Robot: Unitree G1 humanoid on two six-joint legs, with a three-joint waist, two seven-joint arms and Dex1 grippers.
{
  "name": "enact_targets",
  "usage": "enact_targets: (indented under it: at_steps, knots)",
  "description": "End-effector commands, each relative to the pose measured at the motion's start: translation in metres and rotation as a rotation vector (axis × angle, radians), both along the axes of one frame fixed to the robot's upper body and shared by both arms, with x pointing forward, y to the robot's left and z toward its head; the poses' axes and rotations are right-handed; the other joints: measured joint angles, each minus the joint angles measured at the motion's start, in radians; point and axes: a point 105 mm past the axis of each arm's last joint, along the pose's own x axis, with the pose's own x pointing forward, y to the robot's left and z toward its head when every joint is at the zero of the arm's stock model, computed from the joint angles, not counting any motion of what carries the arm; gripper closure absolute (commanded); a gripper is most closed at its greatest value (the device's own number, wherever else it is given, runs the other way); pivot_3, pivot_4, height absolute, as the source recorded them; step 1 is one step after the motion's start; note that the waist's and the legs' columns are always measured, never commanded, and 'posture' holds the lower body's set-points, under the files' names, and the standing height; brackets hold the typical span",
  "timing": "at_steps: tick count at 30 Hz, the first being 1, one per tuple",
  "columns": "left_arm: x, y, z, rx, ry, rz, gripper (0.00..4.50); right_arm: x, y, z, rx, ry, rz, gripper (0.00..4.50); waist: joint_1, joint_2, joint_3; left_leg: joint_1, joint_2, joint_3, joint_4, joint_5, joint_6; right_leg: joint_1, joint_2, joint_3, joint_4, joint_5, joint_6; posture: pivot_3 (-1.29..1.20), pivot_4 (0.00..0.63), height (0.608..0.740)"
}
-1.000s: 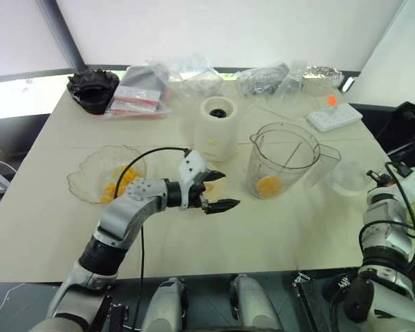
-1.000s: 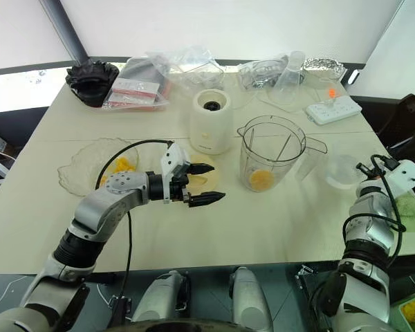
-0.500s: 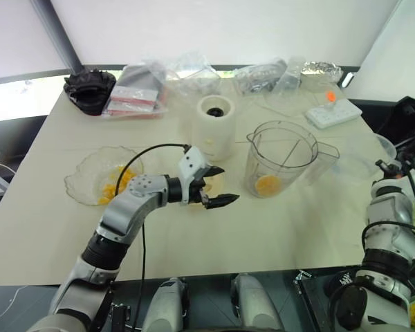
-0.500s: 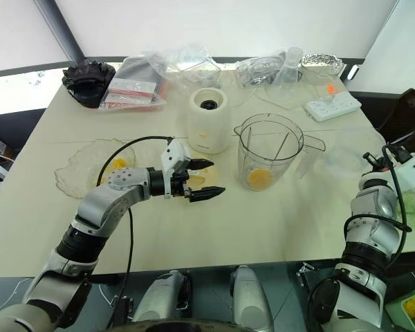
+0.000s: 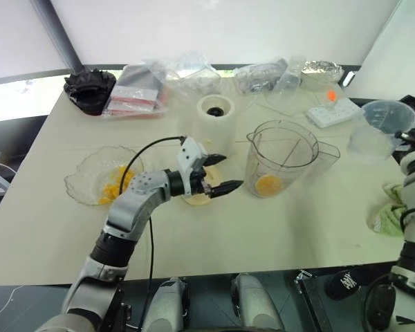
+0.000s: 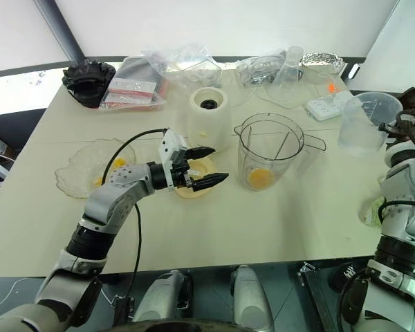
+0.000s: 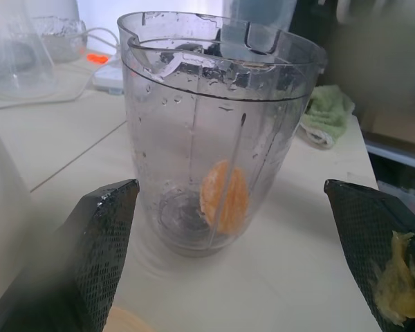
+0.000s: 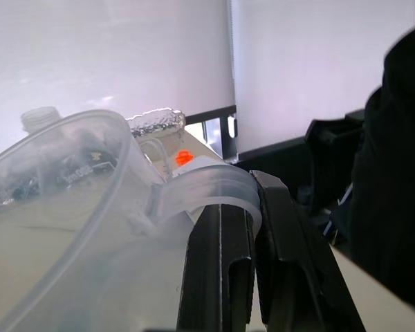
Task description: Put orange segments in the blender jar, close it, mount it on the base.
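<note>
Blender jar (image 5: 282,158), clear ribbed plastic (one orange segment (image 7: 225,196) inside); left gripper (image 5: 220,174) spread wide, empty; right gripper (image 8: 252,277) clamping frosted cup (image 6: 364,123).

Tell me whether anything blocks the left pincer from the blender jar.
Nothing visible does. The open left pincer points at the blender jar across bare table; in its wrist view the jar stands between the two fingers, further ahead. The flat cream lid lies under the pincer.

L hand (image 6: 202,168) level, fingers spread wide; R hand (image 8: 252,277) raised, fingers pinched shut.
</note>
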Motion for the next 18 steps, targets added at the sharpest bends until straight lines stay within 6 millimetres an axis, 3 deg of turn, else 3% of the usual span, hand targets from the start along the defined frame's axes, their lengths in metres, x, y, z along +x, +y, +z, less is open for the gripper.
enact_targets:
  at_steps: [1, 8, 18]
  knots:
    - [0.001, -0.002, 0.008, -0.028, -0.047, 0.005, 0.0, -0.009, 0.014, 0.052, -0.147, -0.11, 0.037, 4.46, 0.0, 0.0, 0.0, 0.0, 0.0, 0.0, 0.0, 0.0, 0.0, 0.0, 0.0, 0.0, 0.0, 0.0, 0.0, 0.0, 0.15, 0.74]
    - [0.0, -0.007, 0.007, -0.042, -0.043, -0.001, 0.0, -0.016, 0.032, 0.073, -0.253, -0.139, 0.068, 4.46, 0.009, 0.0, 0.0, 0.0, 0.0, 0.0, 0.0, 0.0, 0.0, 0.0, 0.0, 0.0, 0.0, 0.0, 0.0, 0.0, 0.15, 0.74]
    - [0.004, -0.003, 0.007, -0.033, -0.042, 0.006, 0.0, -0.029, 0.065, 0.087, -0.433, -0.147, 0.14, 4.46, 0.024, 0.0, 0.0, -0.002, 0.0, 0.001, 0.0, 0.0, 0.0, -0.001, 0.0, 0.0, -0.001, 0.0, 0.0, 0.0, 0.15, 0.74]
